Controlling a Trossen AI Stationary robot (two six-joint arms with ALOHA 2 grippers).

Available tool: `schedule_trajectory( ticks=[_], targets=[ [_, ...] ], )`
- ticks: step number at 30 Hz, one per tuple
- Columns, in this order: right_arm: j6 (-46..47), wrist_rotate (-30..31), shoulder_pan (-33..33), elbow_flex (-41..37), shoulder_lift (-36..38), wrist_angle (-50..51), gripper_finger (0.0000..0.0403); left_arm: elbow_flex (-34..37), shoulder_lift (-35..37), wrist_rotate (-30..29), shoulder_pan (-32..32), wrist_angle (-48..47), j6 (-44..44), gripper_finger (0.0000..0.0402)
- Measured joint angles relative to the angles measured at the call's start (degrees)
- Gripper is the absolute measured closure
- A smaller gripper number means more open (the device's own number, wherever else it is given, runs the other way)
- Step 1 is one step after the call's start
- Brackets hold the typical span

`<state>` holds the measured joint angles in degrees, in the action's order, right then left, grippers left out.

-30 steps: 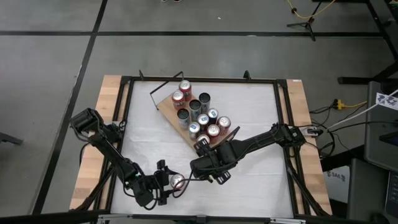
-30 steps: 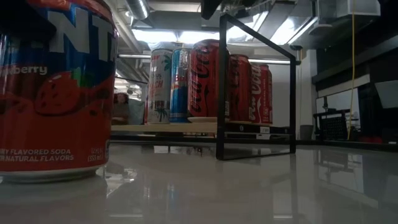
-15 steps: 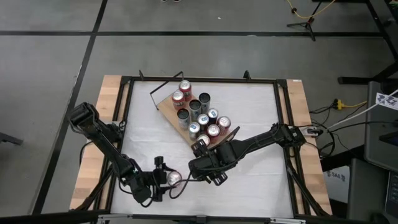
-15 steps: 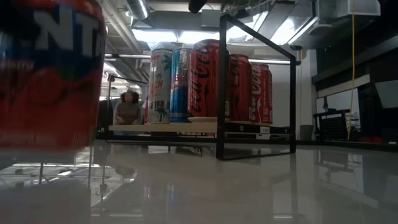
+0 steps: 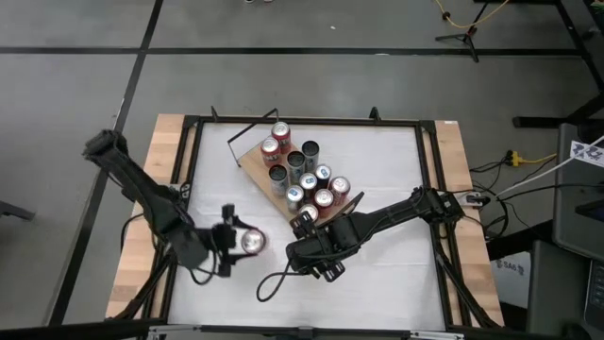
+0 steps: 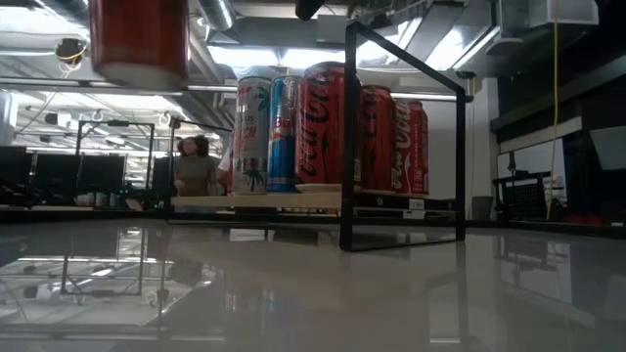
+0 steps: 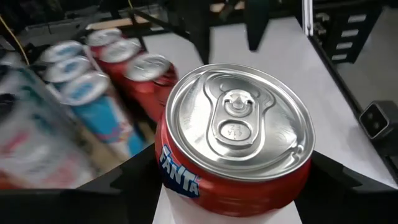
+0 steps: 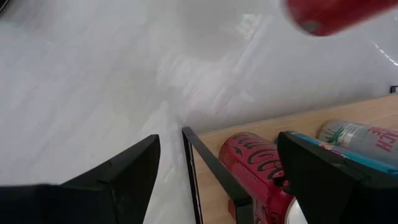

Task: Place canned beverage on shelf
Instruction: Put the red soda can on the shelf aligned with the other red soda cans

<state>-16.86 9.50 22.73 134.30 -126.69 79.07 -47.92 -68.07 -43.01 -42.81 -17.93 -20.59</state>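
Between the fingers of the left gripper sits a red soda can, pinched at its sides with its silver top facing up; the left wrist view shows a dark finger pressed against each side of the can. From table height the can hangs clear of the white table, with open air under its base. It is over the table's left part, apart from the shelf, a wooden board lying at a slant in the middle of the table with black wire rails at its ends. About ten cans stand upright on the board, packed close together. Just beyond the board's near end rests the right gripper, its fingers spread and holding nothing; it lies between the held can and that end of the shelf. A black cable loops in the air beside it.
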Motion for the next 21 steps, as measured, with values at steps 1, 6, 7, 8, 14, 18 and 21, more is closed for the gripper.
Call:
schedule_trajectory(
  ticks=[1,6,7,8,14,18,21],
  targets=[
    [0.0,0.0,0.0,0.0,0.0,0.0,0.0086,0.0,2.1,0.3,0.4,-1.4,0.3,0.0132],
    [0.0,0.1,0.0,0.0,0.0,-0.2,0.0086,0.0,11.5,1.0,2.6,-9.5,3.0,0.0132],
    [0.0,0.3,0.0,0.0,0.0,-0.4,0.0086,0.0,13.2,0.9,3.1,-11.0,3.2,0.0132],
    [0.1,0.7,0.0,0.0,0.0,-0.7,0.0086,0.0,14.8,0.9,3.6,-12.4,3.3,0.0132],
    [-0.1,1.5,-1.4,0.0,0.0,-3.5,0.0086,1.7,22.8,0.5,6.9,-15.6,7.3,0.0132],
    [0.0,1.5,-4.0,0.0,0.1,-5.0,0.0086,8.5,29.5,0.7,9.8,-13.3,7.6,0.0132],
    [-0.2,1.5,-6.2,0.0,0.1,-6.0,0.0086,13.8,34.0,0.6,12.1,-11.0,7.8,0.0132]
  ],
)
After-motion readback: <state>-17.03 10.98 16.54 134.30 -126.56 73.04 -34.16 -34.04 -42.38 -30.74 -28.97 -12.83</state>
